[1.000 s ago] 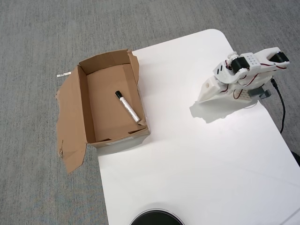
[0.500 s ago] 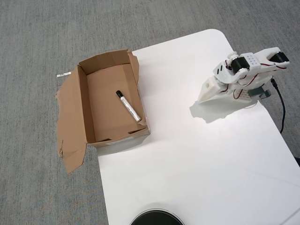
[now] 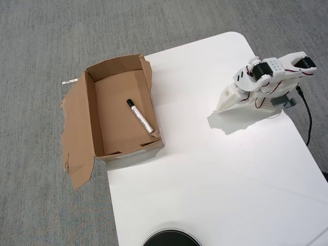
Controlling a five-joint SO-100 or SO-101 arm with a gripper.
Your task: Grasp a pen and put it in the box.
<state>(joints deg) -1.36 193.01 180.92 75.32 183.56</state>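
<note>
No visible change, pen (image 3: pixel 140 117) (inside box (image 3: pixel 90 121)) unmoved

The pen (image 3: pixel 140 117) lies diagonally inside the box (image 3: pixel 82 128), near its right wall; the folded white arm (image 3: pixel 264 82) rests well apart on the table (image 3: pixel 215 174)
</note>
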